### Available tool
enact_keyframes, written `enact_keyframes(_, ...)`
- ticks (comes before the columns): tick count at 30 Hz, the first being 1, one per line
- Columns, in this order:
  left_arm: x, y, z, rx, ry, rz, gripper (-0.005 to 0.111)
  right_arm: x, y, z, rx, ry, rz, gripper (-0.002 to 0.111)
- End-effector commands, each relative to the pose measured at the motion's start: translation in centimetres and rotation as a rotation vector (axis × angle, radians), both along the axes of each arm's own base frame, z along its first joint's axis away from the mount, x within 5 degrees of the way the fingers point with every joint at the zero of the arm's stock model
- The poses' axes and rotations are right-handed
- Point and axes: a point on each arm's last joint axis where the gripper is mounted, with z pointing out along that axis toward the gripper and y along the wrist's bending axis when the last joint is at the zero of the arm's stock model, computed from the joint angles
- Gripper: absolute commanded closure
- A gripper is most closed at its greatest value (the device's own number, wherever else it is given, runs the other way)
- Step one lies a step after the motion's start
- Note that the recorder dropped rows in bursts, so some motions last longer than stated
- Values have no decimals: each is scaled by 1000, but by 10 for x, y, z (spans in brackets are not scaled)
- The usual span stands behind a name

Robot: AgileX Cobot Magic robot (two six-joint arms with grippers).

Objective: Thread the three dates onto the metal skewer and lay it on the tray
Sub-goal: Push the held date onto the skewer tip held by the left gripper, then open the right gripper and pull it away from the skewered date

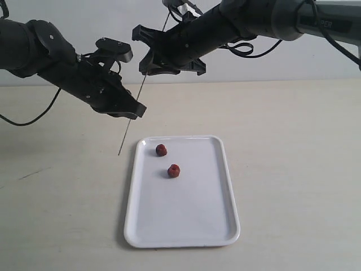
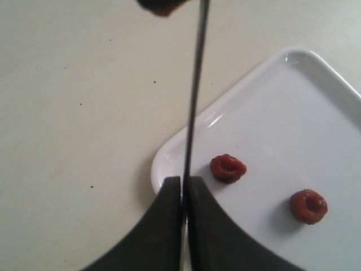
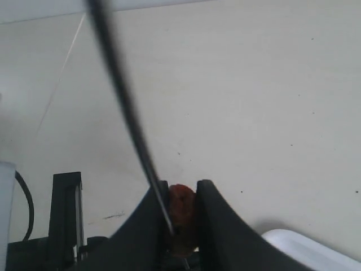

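Bright, even light; faint shadow beside the tray; skewer blurred.

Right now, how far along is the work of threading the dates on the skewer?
Nothing looks finished yet. In hand: the left hand is shut on the skewer, and the right hand grips one date against it; whether it is pierced, I cannot tell. Left: a second date and a third date lie loose on the tray, and must be threaded on the skewer.

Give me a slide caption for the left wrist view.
Black left gripper pinches the thin grey metal skewer; two wrinkled reddish-brown dates lie on the white rectangular tray.
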Motion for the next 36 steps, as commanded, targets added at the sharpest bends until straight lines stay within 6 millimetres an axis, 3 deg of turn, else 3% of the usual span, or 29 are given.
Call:
enact_keyframes(1, 11, 3, 15, -67, -85, 105, 107, -11, 7, -2, -15, 59, 95, 101)
enact_keyframes(6, 11, 3, 14, -62, -86, 94, 107, -11, 7, -2, -21, 47, 105, 96)
enact_keyframes(12, 11, 2, 14, -56, -89, 81, 107, -11, 7, -2, -25, 41, 111, 58)
enact_keyframes(15, 11, 2, 14, -54, -89, 77, 107, -11, 7, -2, -25, 41, 111, 49)
enact_keyframes(23, 7, 1, 12, -42, -61, 36, 107, -11, 6, 4, -22, 20, 98, 49)
enact_keyframes(29, 1, 1, 9, -19, -1, -10, 107, -16, 1, 36, -41, -74, 78, 49)
enact_keyframes(36, -7, 5, 5, 41, 85, -37, 107, -23, -27, 68, -228, -123, -22, 49)
